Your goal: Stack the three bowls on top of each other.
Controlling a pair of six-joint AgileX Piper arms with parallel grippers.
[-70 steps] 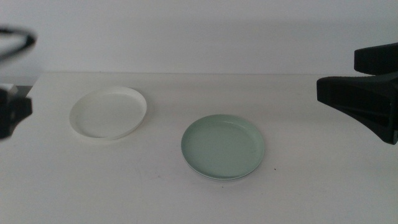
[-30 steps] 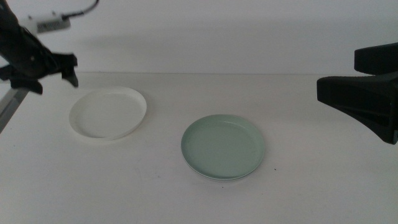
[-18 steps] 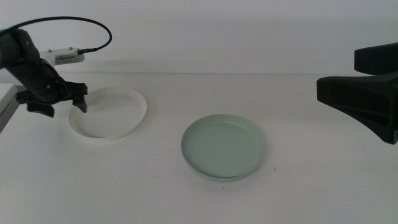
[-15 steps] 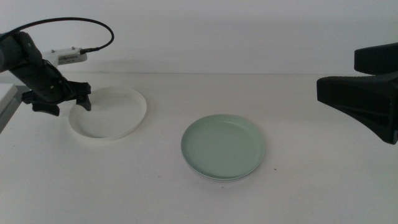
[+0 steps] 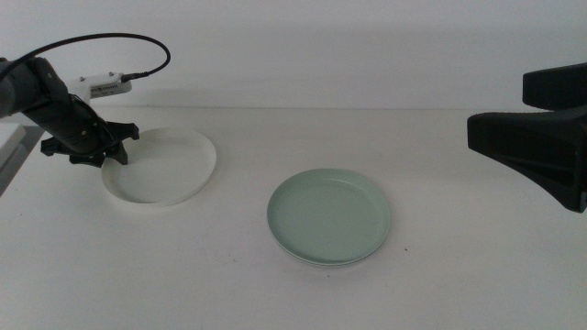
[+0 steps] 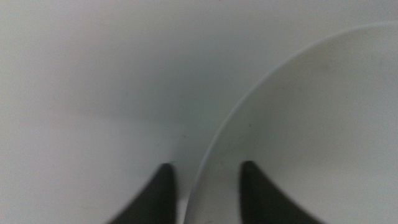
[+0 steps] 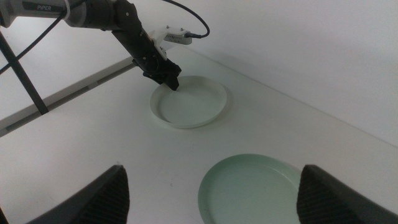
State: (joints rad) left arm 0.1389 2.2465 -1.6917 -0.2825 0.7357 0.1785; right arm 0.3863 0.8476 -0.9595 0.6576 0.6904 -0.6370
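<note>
A white bowl (image 5: 163, 167) lies at the table's left. My left gripper (image 5: 99, 154) is down at its left rim. In the left wrist view that gripper (image 6: 204, 190) is open, one jaw inside the white bowl (image 6: 323, 124) and one outside, the rim between them. A mint green bowl (image 5: 328, 214) rests at the middle, with a thin paler rim showing under its front edge. My right gripper (image 5: 503, 112) hangs open above the table's right side, holding nothing. The right wrist view shows the right gripper (image 7: 211, 182), the white bowl (image 7: 189, 102), the green bowl (image 7: 252, 186) and the left gripper (image 7: 166, 78).
The left arm's cable (image 5: 138, 46) loops above the table's far left. The table's left edge (image 5: 11, 160) runs close beside the left gripper. A pale wall stands behind the table.
My left arm has come in from the left and lowered its gripper onto the white bowl's left rim. The bowls and the right gripper have not moved.
</note>
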